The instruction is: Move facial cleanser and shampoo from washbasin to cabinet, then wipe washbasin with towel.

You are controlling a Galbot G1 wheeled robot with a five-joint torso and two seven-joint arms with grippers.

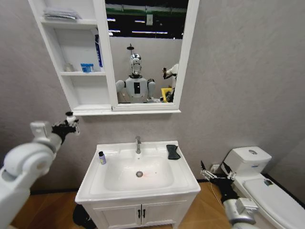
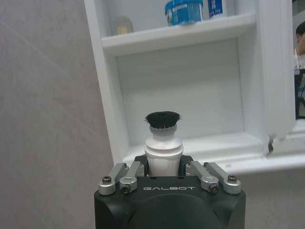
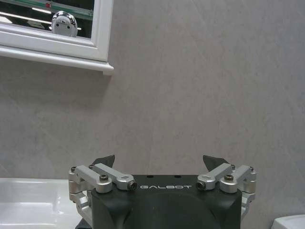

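Left wrist view: left tool [image 2: 164, 164] clamps a white bottle [image 2: 163, 151] with a black cap, upright, facing the lowest shelf [image 2: 190, 143] of the cabinet [image 1: 71, 62]. Good practice is probably to keep it vertical, clear the shelf lip, and set it well inside. A second bottle [image 1: 102, 158] waits on the washbasin [image 1: 138, 188], the towel [image 1: 173, 151] beside the tap. Right tool [image 3: 162, 164] hangs wide, low beside the basin.

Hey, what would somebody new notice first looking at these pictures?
The left pincer, raised beside the cabinet, is shut on a white bottle with a black cap facing the lowest shelf. Below, the washbasin still carries a small bottle left of the tap and the black towel on its right rear corner. The right pincer hangs open, low beside the washbasin.
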